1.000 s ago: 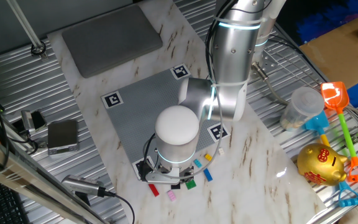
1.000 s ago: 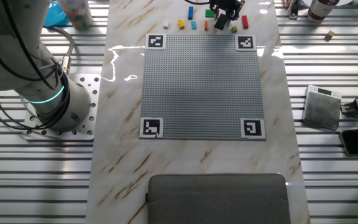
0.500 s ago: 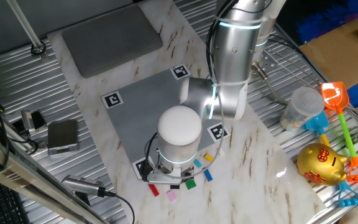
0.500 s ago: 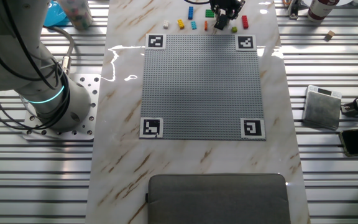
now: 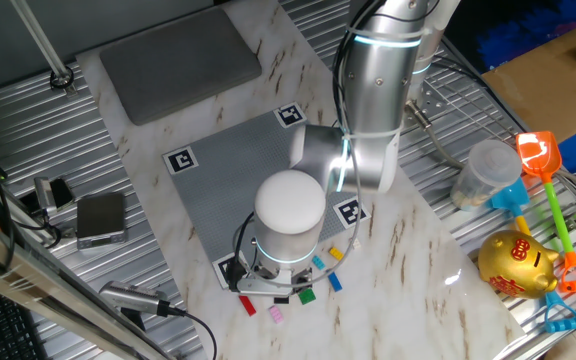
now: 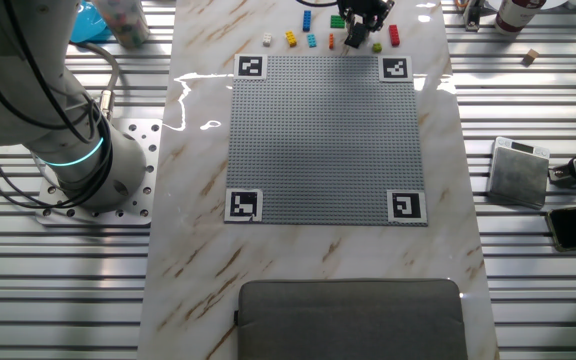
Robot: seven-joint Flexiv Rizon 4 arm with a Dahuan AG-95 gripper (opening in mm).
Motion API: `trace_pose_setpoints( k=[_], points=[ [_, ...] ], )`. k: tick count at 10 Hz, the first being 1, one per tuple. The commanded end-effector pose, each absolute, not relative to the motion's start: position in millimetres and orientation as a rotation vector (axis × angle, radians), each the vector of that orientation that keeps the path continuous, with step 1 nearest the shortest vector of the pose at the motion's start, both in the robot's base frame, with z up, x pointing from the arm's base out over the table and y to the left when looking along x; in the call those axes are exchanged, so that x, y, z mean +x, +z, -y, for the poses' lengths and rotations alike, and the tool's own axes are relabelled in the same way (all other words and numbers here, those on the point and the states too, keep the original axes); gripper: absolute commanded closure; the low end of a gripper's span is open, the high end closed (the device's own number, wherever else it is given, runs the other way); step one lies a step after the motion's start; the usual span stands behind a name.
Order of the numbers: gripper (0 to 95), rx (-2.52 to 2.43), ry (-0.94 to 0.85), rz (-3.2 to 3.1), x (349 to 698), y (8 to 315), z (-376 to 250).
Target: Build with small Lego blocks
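Gripper [image 6: 356, 28] lowered among the small Lego blocks [image 6: 313, 38], just beyond the far edge of the grey plate [image 6: 323, 135]. Jaw opening not discernible; a black piece at the fingertips. Red block [image 6: 394, 36] just right of gripper; yellow [image 6: 291, 39], whitish [image 6: 266, 40], blue [image 6: 307, 20] blocks to its left, beside the plate's corner marker [image 6: 251, 66].
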State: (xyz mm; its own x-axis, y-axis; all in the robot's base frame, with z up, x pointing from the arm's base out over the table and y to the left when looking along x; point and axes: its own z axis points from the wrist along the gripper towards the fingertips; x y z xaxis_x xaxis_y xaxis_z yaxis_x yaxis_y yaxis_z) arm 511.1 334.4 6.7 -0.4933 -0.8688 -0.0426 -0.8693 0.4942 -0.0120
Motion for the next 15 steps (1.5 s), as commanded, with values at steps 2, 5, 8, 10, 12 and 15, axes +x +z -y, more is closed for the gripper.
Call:
trace_pose_setpoints(
  k=[2, 5, 8, 10, 12, 15],
  points=[
    [95.0, -1.557, 0.018, -2.682, 511, 8, -335],
    [95.0, -1.554, 0.020, -2.686, 510, 10, -336],
    [95.0, -1.549, 0.023, -2.691, 510, 13, -336],
    [95.0, -1.550, 0.024, -2.691, 510, 16, -334],
    [95.0, -1.568, 0.028, -2.685, 514, 23, -329],
    [95.0, -1.598, 0.030, -2.674, 513, 31, -321]
  ],
)
